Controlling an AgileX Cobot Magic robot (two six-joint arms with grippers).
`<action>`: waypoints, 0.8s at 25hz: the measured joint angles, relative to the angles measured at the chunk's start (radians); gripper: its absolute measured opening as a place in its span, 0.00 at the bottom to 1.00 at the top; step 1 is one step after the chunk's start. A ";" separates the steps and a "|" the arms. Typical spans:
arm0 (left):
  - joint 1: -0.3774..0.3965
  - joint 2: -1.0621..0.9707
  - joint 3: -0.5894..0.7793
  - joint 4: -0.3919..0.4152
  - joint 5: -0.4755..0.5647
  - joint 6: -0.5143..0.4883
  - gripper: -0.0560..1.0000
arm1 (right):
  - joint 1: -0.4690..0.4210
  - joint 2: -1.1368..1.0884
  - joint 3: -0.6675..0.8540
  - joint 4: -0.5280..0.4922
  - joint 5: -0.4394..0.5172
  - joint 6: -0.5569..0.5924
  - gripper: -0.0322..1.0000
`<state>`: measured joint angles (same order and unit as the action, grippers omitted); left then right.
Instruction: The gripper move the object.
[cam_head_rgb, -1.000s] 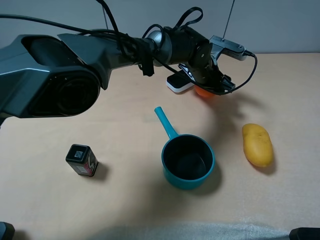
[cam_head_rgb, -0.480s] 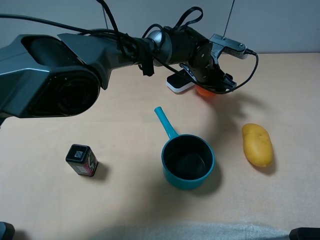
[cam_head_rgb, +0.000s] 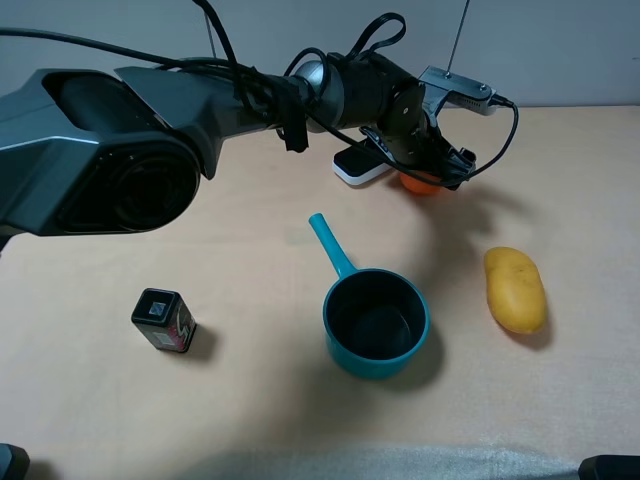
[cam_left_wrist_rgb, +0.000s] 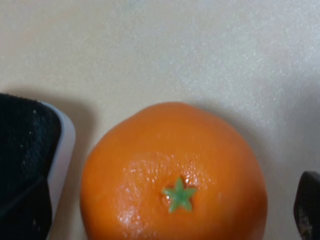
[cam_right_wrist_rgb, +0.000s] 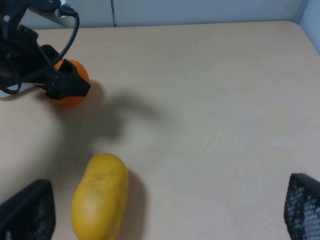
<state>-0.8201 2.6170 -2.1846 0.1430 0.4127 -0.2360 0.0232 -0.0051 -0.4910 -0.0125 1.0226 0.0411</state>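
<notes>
There we go: the left gripper (cam_head_rgb: 432, 165) has just let go. A moment back its fingers (cam_left_wrist_rgb: 309, 205) were pinched on the mandarin (cam_left_wrist_rgb: 172, 175). Now they stand spread, one of them clear of the peel. The fruit sits stem-up on the tabletop (cam_head_rgb: 250, 260), just beside the white block (cam_head_rgb: 355, 168). I read that as the release, so the move looks done. My right gripper (cam_right_wrist_rgb: 165, 207) hangs open and empty, well apart from the white block.
</notes>
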 joint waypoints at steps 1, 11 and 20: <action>0.000 0.000 0.000 0.000 -0.001 -0.001 0.99 | 0.000 0.000 0.000 0.000 0.000 0.000 0.70; 0.000 0.000 -0.013 -0.002 0.004 -0.007 0.99 | 0.000 0.000 0.000 0.000 0.000 0.000 0.70; 0.000 -0.026 -0.099 -0.020 0.192 -0.007 0.99 | 0.000 0.000 0.000 0.000 0.001 0.000 0.70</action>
<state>-0.8201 2.5910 -2.2836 0.1233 0.6048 -0.2429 0.0232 -0.0051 -0.4910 -0.0125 1.0237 0.0411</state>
